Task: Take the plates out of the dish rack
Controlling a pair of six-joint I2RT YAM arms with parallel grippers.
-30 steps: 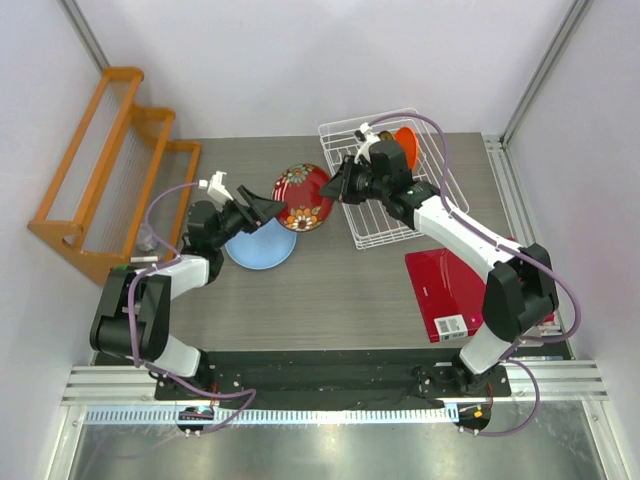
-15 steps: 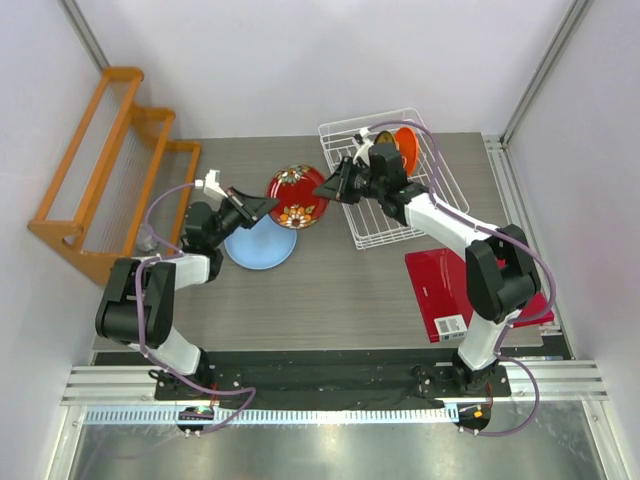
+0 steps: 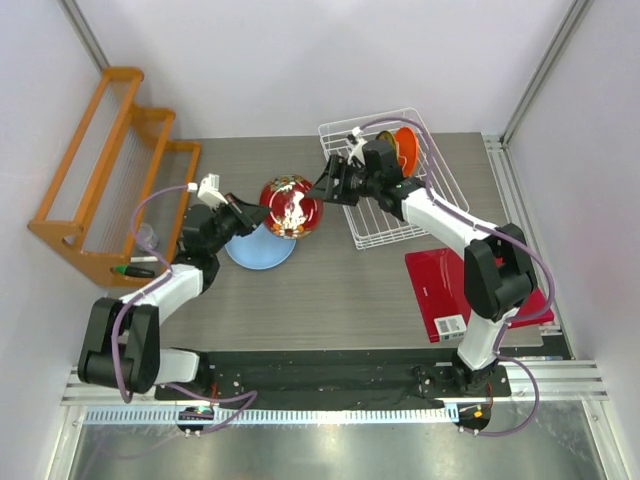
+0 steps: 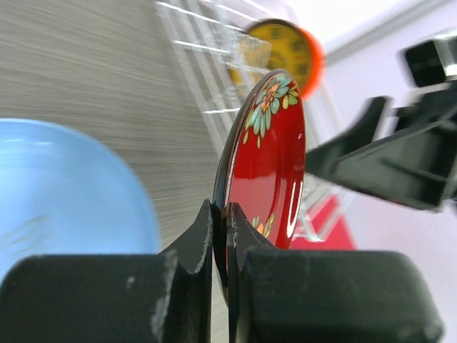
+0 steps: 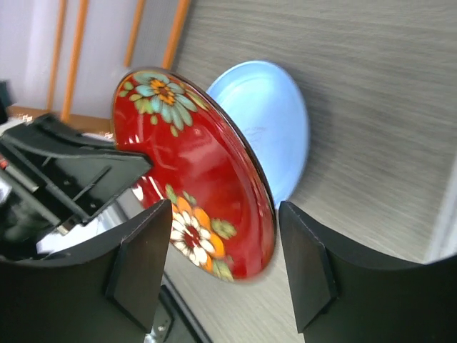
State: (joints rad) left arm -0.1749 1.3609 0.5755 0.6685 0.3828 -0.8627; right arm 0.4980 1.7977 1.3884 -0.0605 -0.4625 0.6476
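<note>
The dark red floral plate (image 3: 290, 207) hangs roughly flat in the air over the middle of the tabletop (image 3: 340, 290), toward its far edge, seemingly because it is passing from one arm to the other. The left tool (image 4: 220, 236) is clamped on its rim. The right tool (image 5: 225, 214) stands open, a finger on either side of the plate, apparently clear of it. The light blue plate (image 3: 258, 248) lies flat on the left half, probably where this one will be set down. The yellow plate (image 4: 285, 46) and orange plate (image 3: 407, 143) stand in the dish rack (image 3: 400, 215) at the far right corner, not yet unloaded
</note>
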